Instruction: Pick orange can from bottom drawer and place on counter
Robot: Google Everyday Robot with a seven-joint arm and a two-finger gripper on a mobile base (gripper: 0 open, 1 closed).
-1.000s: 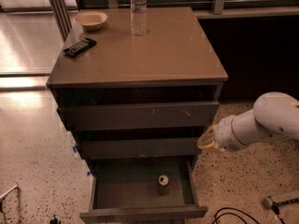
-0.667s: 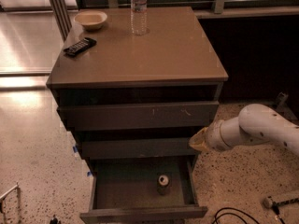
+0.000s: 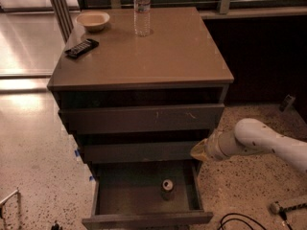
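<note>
The scene is dim, under a warm amber cast. The brightest patch is the floor (image 3: 26,42) at the upper left, where pale glare washes out its surface. The counter (image 3: 182,56) carries a soft sheen, with a faint reflection under the water bottle (image 3: 142,11). Below its overhang, the gaps above the drawers sink into deep shadow. The bottom drawer (image 3: 144,219) is murky inside, and only the silver top of the orange can (image 3: 167,185) catches a small glint. The background at the right is nearly black. The white arm (image 3: 261,138) is lit from above, with its underside shaded. The gripper (image 3: 199,151), beside the drawers' right edge, sits dull yellow in half shadow.
</note>
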